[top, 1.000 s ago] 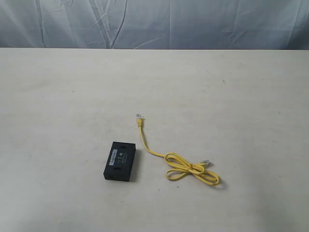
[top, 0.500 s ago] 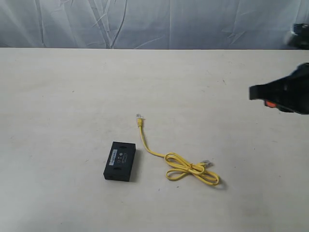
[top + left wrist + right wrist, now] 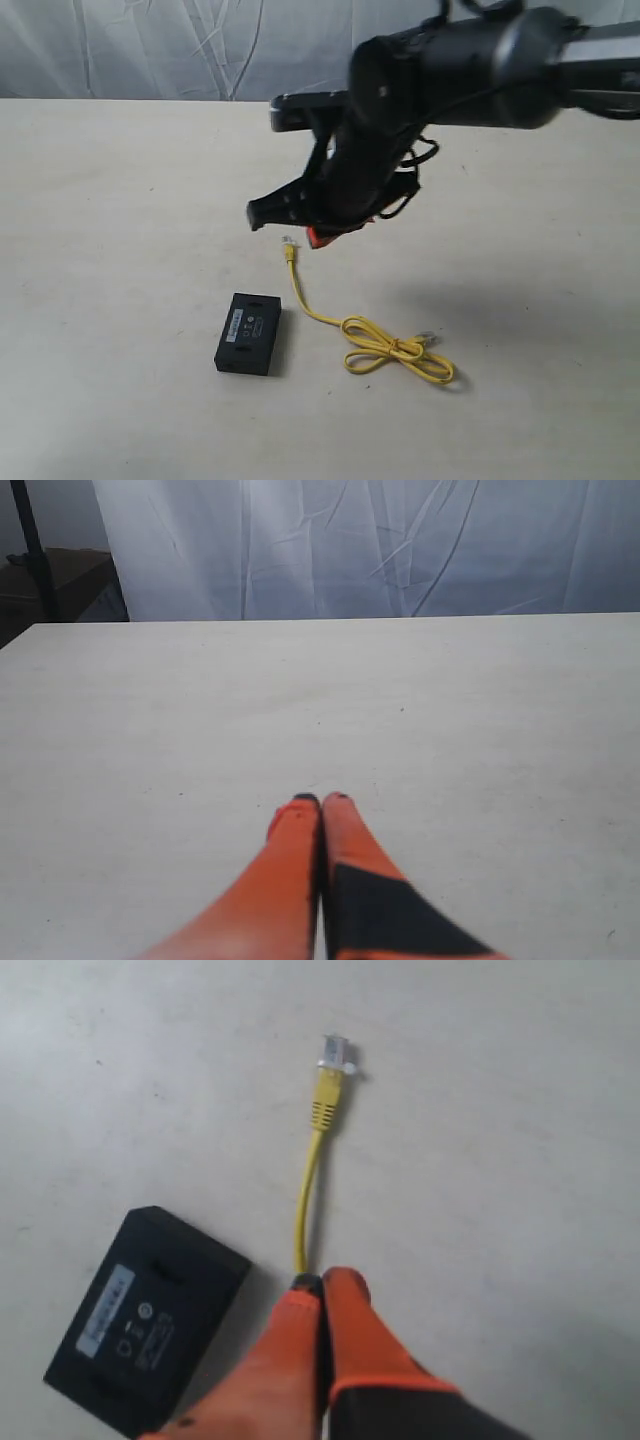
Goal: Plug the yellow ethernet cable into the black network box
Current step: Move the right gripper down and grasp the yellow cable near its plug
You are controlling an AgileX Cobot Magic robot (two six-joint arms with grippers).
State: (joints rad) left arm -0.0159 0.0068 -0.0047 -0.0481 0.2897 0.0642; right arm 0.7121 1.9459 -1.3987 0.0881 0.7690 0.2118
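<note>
The black network box (image 3: pixel 248 333) lies flat on the table, label side up. To its right lies the yellow ethernet cable (image 3: pixel 370 345), its bundled loops at the near right and one clear plug (image 3: pixel 288 243) pointing away. My right gripper (image 3: pixel 318 238) hangs shut above that plug end, clear of the table and holding nothing. In the right wrist view its orange fingertips (image 3: pixel 322 1280) are pressed together over the cable (image 3: pixel 305 1195), with the box (image 3: pixel 145 1320) beside them. My left gripper (image 3: pixel 321 800) is shut over bare table and does not show in the exterior view.
The pale table (image 3: pixel 120 200) ends at its far edge against a wrinkled grey-white cloth backdrop (image 3: pixel 150 50). The bulky black right arm (image 3: pixel 470 60) reaches in from the upper right. A dark stand (image 3: pixel 35 550) is beyond the table's corner in the left wrist view.
The right arm has swung in from the right edge to the middle, and now hovers over the cable's far plug. Box and cable have not moved.
</note>
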